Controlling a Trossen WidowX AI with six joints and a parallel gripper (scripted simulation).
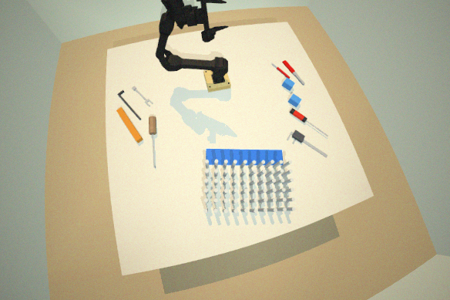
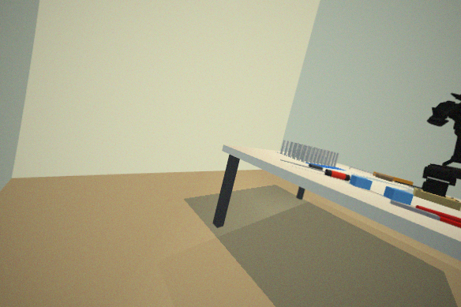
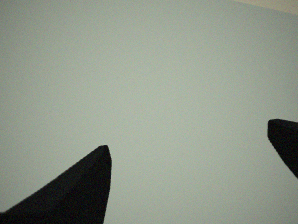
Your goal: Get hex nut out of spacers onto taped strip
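Hovering high above its base, the gripper (image 1: 223, 14) is spread wide and empty. No tool is taken yet; the next move calls for picking a slim hooked one, likely the black hook tool (image 1: 129, 104). Nut not discernible among the spacers (image 1: 248, 187); taped strip (image 1: 243, 153) borders them. Room lies open around the left-side tools.

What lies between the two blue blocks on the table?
Nothing: in the top view, only bare white mat separates the upper blue block from the lower blue block.
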